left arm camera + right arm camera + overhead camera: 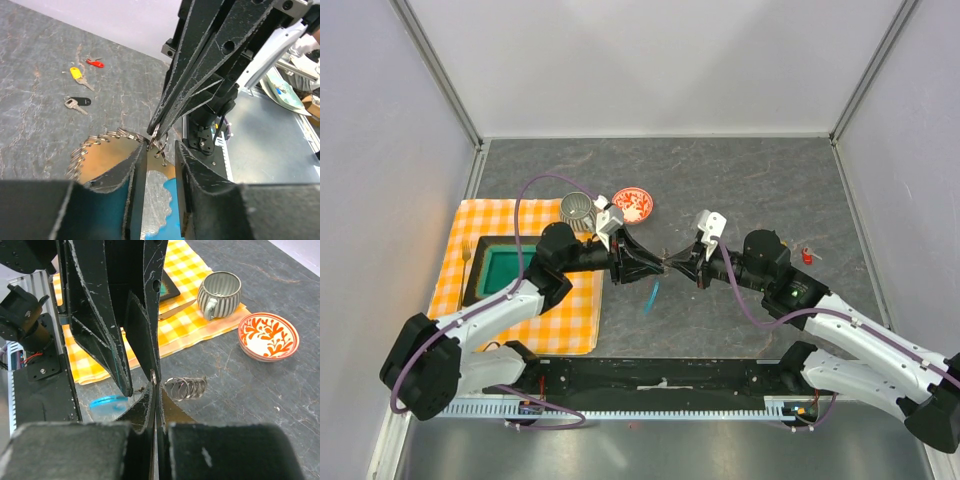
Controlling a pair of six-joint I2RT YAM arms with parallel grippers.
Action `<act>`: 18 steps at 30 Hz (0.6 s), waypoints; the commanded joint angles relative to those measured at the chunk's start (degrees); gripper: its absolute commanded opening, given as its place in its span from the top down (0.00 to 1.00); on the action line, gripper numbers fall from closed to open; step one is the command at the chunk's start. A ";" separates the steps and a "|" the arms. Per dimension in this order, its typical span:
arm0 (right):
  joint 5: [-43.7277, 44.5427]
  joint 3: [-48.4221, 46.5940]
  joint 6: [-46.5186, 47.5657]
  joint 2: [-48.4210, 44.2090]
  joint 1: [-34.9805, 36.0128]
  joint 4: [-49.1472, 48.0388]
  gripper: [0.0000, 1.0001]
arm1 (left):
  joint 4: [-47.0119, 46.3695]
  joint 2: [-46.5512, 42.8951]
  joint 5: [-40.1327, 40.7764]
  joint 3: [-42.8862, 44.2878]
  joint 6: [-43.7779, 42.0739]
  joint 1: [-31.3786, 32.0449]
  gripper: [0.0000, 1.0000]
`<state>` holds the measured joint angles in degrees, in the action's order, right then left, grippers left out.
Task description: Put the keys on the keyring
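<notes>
The two grippers meet tip to tip over the middle of the table. My right gripper (155, 386) (678, 262) is shut on a thin metal ring of the keyring (186, 387), which hangs off the table. Its fringe of grey pieces (97, 145) and its blue tag (107, 401) (651, 296) hang below. My left gripper (160, 150) (661, 263) is slightly open, its tips on either side of the small rings held by the right fingers. The yellow key (76, 74), black key (80, 102) and red key (95, 63) (807, 256) lie loose on the table to the right.
A ribbed grey cup (577, 208) and a red patterned bowl (632, 205) stand behind the grippers. An orange checked cloth (485, 225) at the left bears a green tray (500, 270) and a fork (466, 255). White walls close in three sides.
</notes>
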<state>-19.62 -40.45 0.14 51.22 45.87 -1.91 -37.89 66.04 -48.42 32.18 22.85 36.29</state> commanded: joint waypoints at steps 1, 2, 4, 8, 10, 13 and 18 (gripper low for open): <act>-3.32 -2.71 0.91 -1.04 -0.08 -2.13 1.00 | -3.07 -0.47 -5.80 2.09 -2.02 0.97 0.67; -3.58 -2.36 0.65 -1.12 -0.08 -2.30 1.00 | -2.98 -0.65 -6.15 2.09 -2.11 1.23 0.68; -3.85 -2.01 0.47 -1.21 -0.08 -3.18 1.00 | -2.37 -0.74 -6.51 2.09 -2.72 1.41 0.69; -4.38 -1.83 0.39 -1.39 -0.08 -3.71 1.00 | -0.61 -0.83 -7.03 2.62 -3.87 1.76 0.70; -4.64 -1.74 0.47 -1.47 0.01 -3.71 1.00 | -0.61 -1.26 -7.56 2.80 -4.13 1.76 0.70; -4.73 -1.57 0.30 -1.65 -0.08 -3.89 1.00 | -0.52 -2.40 -8.52 3.06 -4.48 1.85 0.73; -4.73 -1.04 0.03 -2.44 -0.08 -4.59 1.00 | 0.62 -4.16 -10.02 3.94 -4.48 1.85 0.76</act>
<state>-24.23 -40.45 0.05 50.02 45.89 -1.72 -36.14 64.64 -53.19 32.91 20.18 37.15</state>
